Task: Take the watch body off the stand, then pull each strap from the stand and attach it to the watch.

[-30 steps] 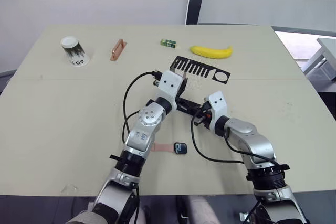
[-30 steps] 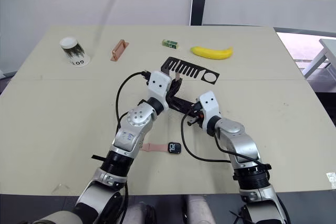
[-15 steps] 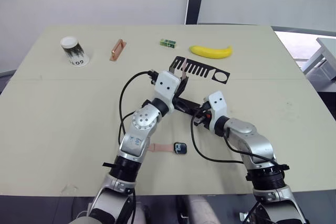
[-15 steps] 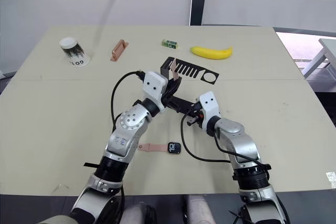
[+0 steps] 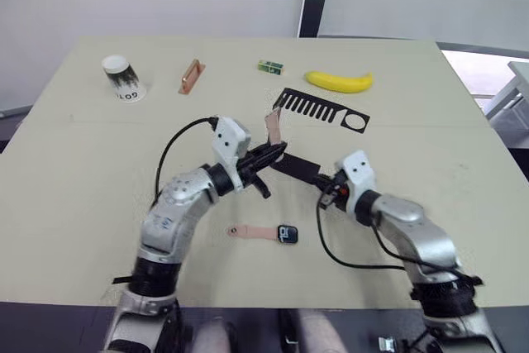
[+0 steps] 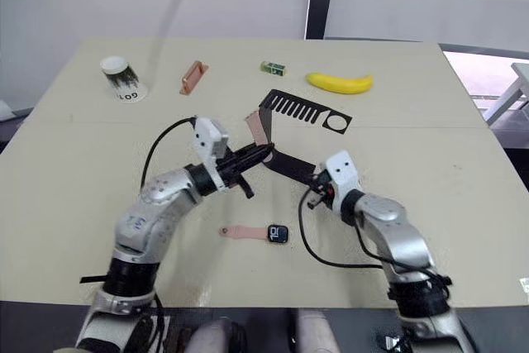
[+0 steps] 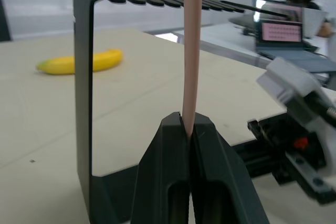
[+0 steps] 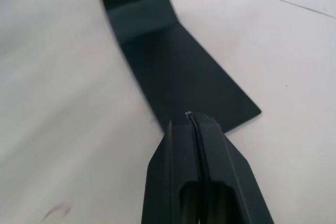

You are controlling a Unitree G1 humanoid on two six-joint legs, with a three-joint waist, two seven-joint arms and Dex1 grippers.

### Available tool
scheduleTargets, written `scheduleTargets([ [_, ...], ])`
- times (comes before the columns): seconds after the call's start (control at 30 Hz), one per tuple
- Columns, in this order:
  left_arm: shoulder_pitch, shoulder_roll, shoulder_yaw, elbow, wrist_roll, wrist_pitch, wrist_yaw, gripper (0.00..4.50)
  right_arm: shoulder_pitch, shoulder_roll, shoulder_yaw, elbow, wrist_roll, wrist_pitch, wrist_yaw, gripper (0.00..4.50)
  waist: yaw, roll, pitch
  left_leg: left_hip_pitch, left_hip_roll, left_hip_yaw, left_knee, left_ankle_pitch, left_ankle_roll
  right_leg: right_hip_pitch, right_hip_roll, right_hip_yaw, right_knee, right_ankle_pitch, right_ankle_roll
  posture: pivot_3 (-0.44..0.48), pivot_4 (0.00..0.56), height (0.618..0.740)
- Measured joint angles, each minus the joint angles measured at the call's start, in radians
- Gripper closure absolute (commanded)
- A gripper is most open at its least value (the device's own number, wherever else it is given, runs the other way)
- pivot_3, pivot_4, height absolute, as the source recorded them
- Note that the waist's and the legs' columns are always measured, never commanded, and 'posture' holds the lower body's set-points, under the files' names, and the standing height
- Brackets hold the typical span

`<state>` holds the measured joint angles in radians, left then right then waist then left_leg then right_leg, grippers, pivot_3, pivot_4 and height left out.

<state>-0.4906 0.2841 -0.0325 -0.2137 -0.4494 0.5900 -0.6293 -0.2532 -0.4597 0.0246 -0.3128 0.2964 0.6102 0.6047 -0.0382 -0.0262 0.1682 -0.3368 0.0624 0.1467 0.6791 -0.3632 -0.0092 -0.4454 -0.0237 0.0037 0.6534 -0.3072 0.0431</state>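
The left gripper [image 5: 277, 151] has swung out sideways and now draws the second strap [image 5: 274, 126] clear of the stand's [image 5: 322, 110] comb, so it is nearly free to join the watch [image 5: 286, 234], which lies on the table [image 5: 83, 171] with the first strap [image 5: 252, 232] already on it. The left wrist view shows the jaws pinched tight on the strap's lower end. The right gripper [image 8: 191, 116], jaws closed and empty, is coming away from the stand's base, as its wrist view shows.

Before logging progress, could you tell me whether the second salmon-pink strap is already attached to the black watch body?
No, the left end effector holds that strap beside the stand.
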Motion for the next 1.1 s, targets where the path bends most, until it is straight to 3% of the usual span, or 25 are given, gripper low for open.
scheduleTargets([
  [0.03, -0.018, 0.030, 0.011, 0.009, -0.043, 0.036, -0.053, 4.45, 0.036, -0.026, -0.034, -0.063, 0.053, 0.015, 0.034, 4.50, 0.002, 0.000, 0.000, 0.000, 0.000, 0.000, 0.000, 0.000, 0.000, 0.000, 0.000, 0.000, 0.000, 0.000, 0.000, 0.000, 0.150, 0.740],
  [0.13, -0.071, 0.104, 0.012, 0.043, -0.149, 0.126, -0.215, 4.50, 0.107, -0.098, -0.152, -0.228, 0.298, 0.126, 0.115, 3.23, 0.004, 0.000, 0.000, 0.001, 0.000, 0.000, 0.001, 0.000, 0.000, 0.001, 0.000, 0.000, 0.000, 0.000, 0.000, 0.000, 0.150, 0.740],
  [0.2, -0.099, 0.162, -0.016, 0.070, -0.197, 0.165, -0.343, 4.50, 0.119, -0.132, -0.236, -0.311, 0.544, 0.233, 0.127, 2.15, 0.001, 0.000, 0.000, 0.001, 0.000, 0.000, 0.001, 0.000, 0.000, 0.001, 0.000, 0.001, 0.000, 0.000, 0.000, 0.000, 0.150, 0.740],
  [0.33, -0.141, 0.185, -0.083, 0.105, -0.219, 0.186, -0.489, 4.50, 0.056, -0.132, -0.302, -0.329, 0.901, 0.315, -0.014, 0.18, 0.001, 0.000, 0.000, 0.001, 0.000, 0.000, 0.001, 0.000, 0.000, 0.001, 0.000, 0.001, 0.000, 0.000, 0.000, 0.000, 0.150, 0.740],
  [0.37, -0.157, 0.187, -0.104, 0.113, -0.221, 0.189, -0.525, 4.50, 0.033, -0.136, -0.310, -0.321, 1.005, 0.323, -0.078, 0.03, 0.003, 0.000, 0.000, 0.001, 0.000, 0.000, 0.001, 0.000, 0.000, 0.001, 0.000, 0.001, -0.001, 0.000, 0.000, 0.000, 0.150, 0.740],
  [0.57, -0.203, 0.177, -0.143, 0.150, -0.222, 0.186, -0.610, 4.50, -0.056, -0.182, -0.284, -0.291, 1.279, 0.320, -0.302, 0.03, 0.004, 0.000, 0.000, -0.001, 0.000, 0.000, 0.000, 0.000, 0.001, 0.000, 0.000, 0.002, -0.002, 0.000, 0.000, 0.000, 0.150, 0.740],
  [0.8, -0.220, 0.129, -0.144, 0.182, -0.221, 0.186, -0.605, 4.50, -0.085, -0.180, -0.211, -0.275, 1.295, 0.278, -0.422, 0.03, 0.007, 0.000, 0.000, -0.002, 0.000, -0.001, 0.000, 0.000, 0.001, 0.000, 0.000, 0.001, -0.004, 0.000, 0.001, 0.000, 0.150, 0.740],
  [0.93, -0.220, 0.127, -0.143, 0.184, -0.221, 0.187, -0.605, 4.50, -0.082, -0.154, -0.183, -0.277, 1.270, 0.245, -0.433, 1.32, 0.007, 0.000, 0.000, -0.002, 0.000, -0.001, 0.000, 0.000, 0.001, 0.000, 0.000, 0.001, -0.004, 0.000, 0.001, 0.000, 0.150, 0.740],
  [1.1, -0.220, 0.128, -0.143, 0.184, -0.221, 0.188, -0.605, 4.50, -0.084, -0.150, -0.172, -0.279, 1.245, 0.217, -0.433, 1.32, 0.007, 0.000, 0.000, -0.002, 0.000, -0.001, 0.000, 0.000, 0.001, 0.000, 0.000, 0.001, -0.004, 0.000, 0.001, 0.000, 0.150, 0.740],
])
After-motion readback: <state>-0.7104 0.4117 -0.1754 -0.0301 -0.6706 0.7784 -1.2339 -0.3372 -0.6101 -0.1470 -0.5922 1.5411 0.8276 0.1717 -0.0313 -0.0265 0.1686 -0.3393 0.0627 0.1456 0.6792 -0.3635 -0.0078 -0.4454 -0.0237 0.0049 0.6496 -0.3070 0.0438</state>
